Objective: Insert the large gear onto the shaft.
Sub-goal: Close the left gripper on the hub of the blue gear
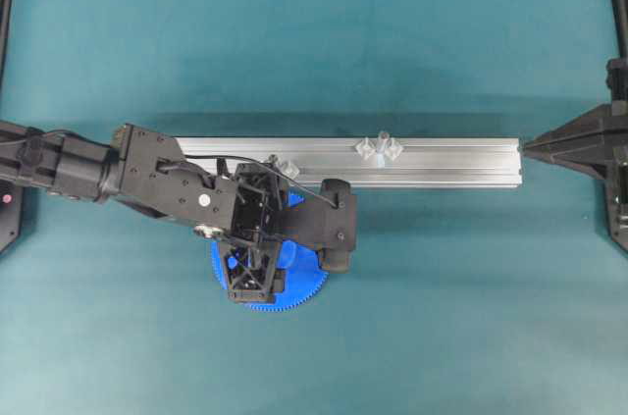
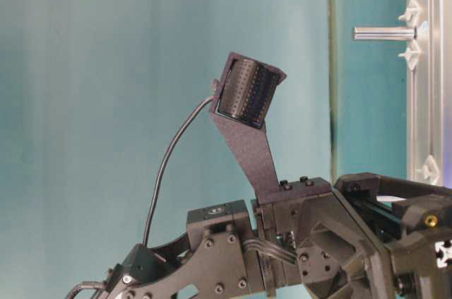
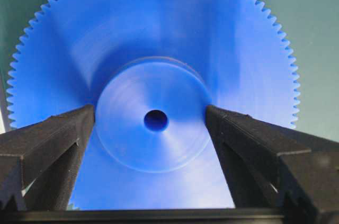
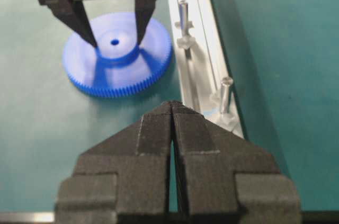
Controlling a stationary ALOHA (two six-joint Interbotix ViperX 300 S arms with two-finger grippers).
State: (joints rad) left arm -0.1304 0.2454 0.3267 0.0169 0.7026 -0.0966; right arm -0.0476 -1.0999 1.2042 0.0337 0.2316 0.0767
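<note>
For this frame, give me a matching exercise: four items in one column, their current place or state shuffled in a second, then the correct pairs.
Items:
1. big flat bright-blue plastic gear
2. small upright silvery pin shaft
3. left end effector
4. right end effector

States:
A. fingers shut together, away from the gear
B. standing on the long aluminium rail
C. lying flat on the teal table
D. open, fingers on either side of the gear's raised hub

Pairs: 1-C, 2-B, 3-D, 4-A
</note>
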